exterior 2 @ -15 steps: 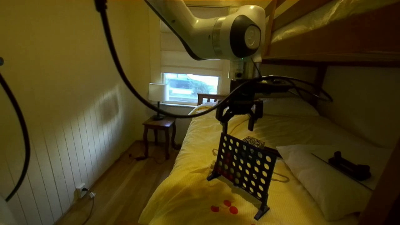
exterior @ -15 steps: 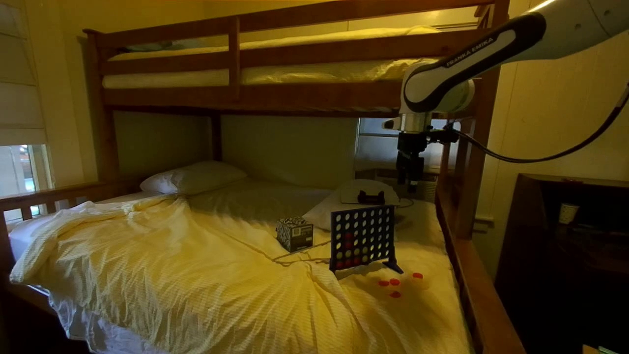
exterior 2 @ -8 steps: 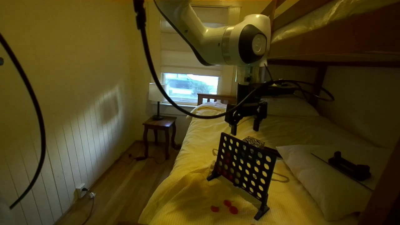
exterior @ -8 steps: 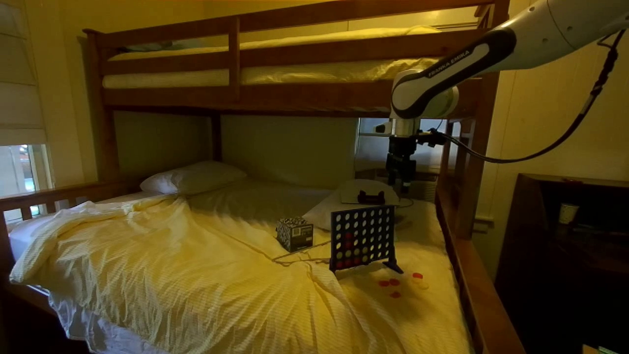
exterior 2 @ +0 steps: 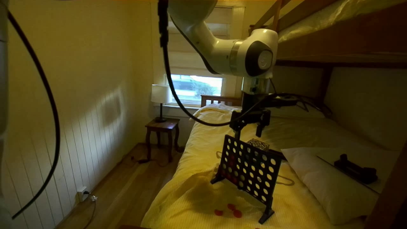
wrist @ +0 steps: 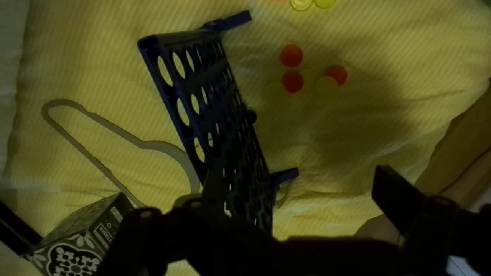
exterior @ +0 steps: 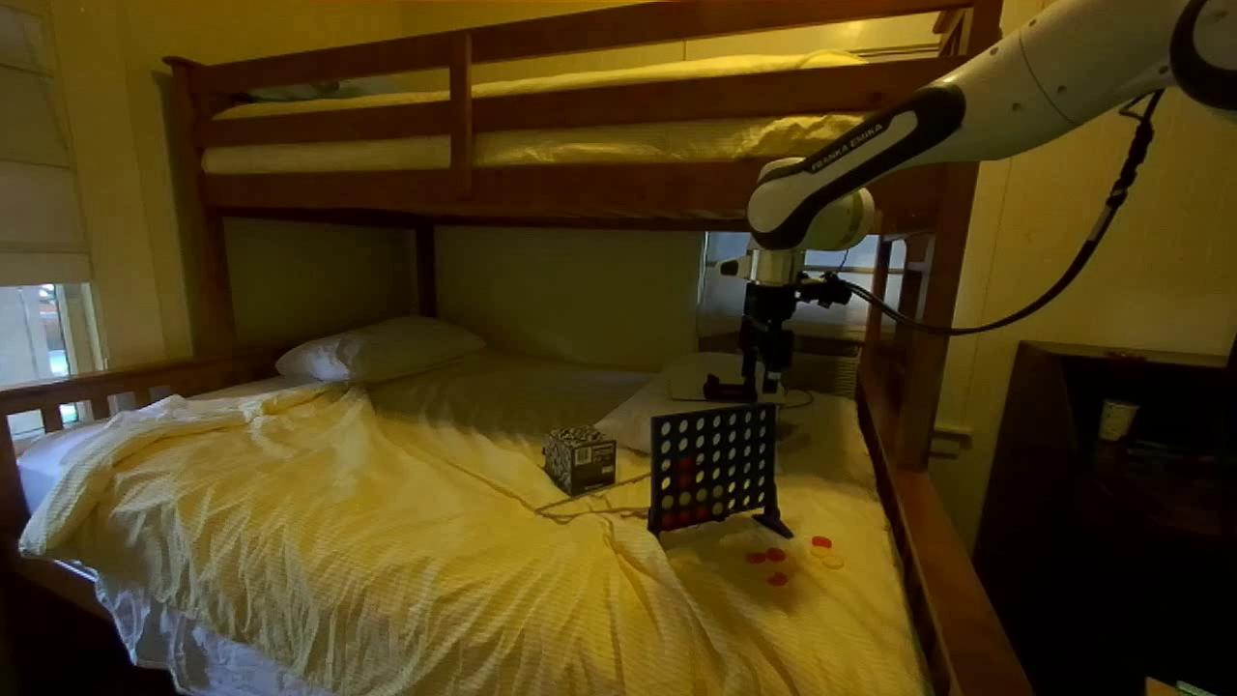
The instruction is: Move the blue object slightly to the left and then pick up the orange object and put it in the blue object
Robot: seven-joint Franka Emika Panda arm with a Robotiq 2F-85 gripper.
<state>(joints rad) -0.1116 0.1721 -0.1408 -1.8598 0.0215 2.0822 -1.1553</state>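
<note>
Red-orange discs [exterior 2: 237, 213]: a few, flat on yellow bedspread [exterior 2: 178, 197], nearest in an exterior view; pale-yellow discs [wrist: 327, 86] beside & overlapping, per wrist view.
Blue rack [exterior 2: 248, 167]: dk, upright on bedspread, just beyond discs, apart from them; red shows in some lower holes.
Gripper [exterior 2: 248, 136]: over rack, fingers spread wide; one overlaps rack's top edge in view, can't tell if touching.
Patterned box [exterior 2: 258, 144]: sm., dk, beyond rack; thin tan loop [wrist: 165, 146] lies betw. the two.
Lamp [exterior 2: 161, 93]: white shade, farther back, on wood side table [exterior 2: 162, 124].
Window [exterior 2: 197, 87]: farthest, bright, behind lamp, blind [exterior 2: 182, 60] part-lowered.
</note>
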